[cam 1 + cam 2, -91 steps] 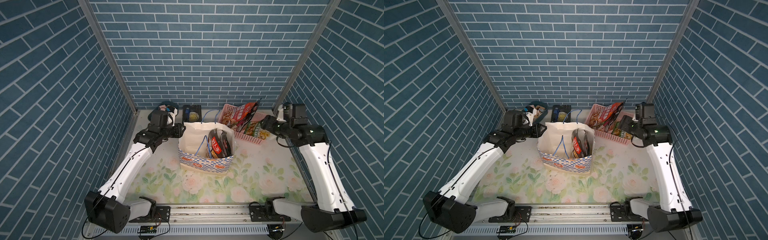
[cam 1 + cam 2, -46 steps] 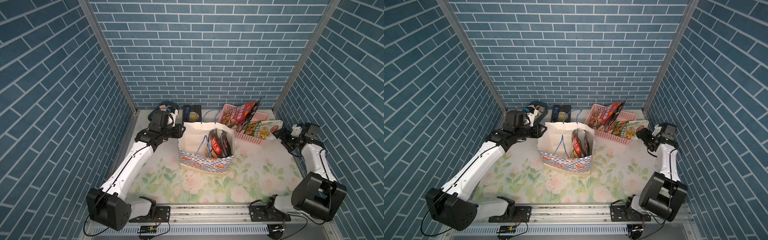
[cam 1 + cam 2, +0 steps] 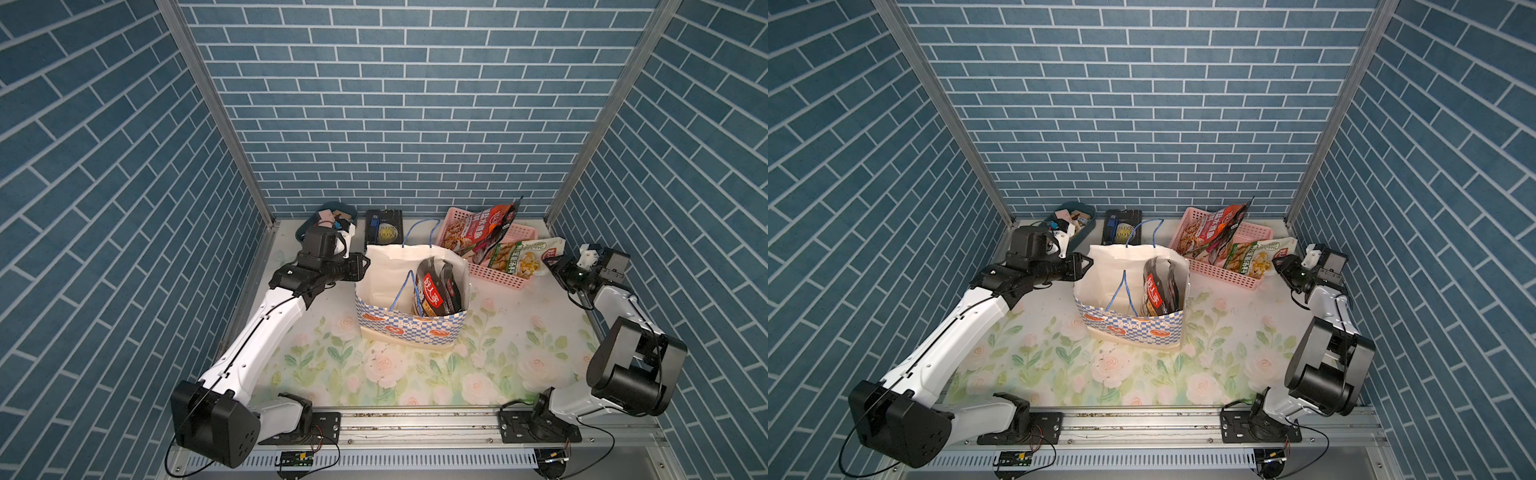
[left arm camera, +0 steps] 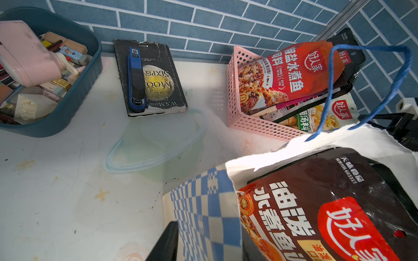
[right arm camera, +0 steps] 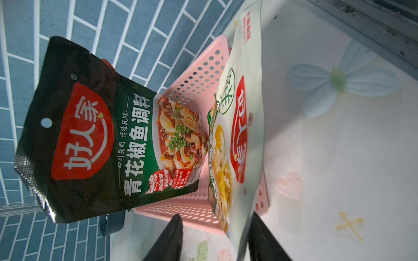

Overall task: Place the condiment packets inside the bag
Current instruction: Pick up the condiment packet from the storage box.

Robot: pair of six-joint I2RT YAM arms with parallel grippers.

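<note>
A robotics laboratory test cell is shown. The workspace is enclosed on three sides by panels (image 3: 399, 104) printed with blue brick, joined by aluminium posts (image 3: 218, 112). The left arm (image 3: 266, 328) and the right arm (image 3: 619, 303), white and black machines, are mounted on a metal rail (image 3: 415, 419) along the front edge, below which an exposed circuit board (image 3: 296, 459) is seen. The tabletop is covered by a floral sheet (image 3: 415, 374), on which household goods such as a paper bag (image 3: 386, 274) are set.
</note>
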